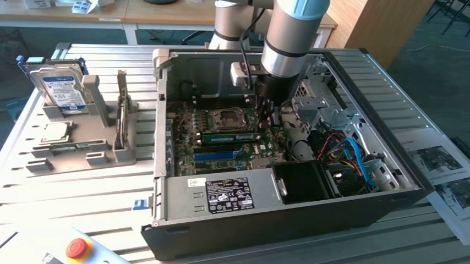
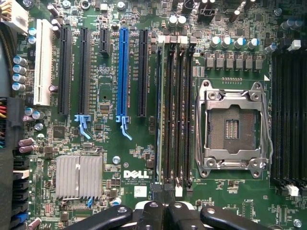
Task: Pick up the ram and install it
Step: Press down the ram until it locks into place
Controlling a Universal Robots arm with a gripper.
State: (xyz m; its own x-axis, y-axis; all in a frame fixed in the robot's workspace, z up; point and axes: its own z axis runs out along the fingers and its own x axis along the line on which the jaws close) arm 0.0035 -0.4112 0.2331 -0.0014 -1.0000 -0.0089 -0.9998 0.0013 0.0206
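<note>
Jaws together, my gripper (image 2: 163, 207) hangs over the ram (image 1: 229, 138), upright in a slot at the socket's (image 1: 224, 117) six o'clock, exterior view. Light, stiff, fragile, I judge: pinch its bare edges.

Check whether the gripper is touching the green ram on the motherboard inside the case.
Cannot tell. In the exterior view the gripper hangs close above one end of the ram, but its own body hides where they would meet. The wrist view shows neither contact nor gap plainly.
</note>
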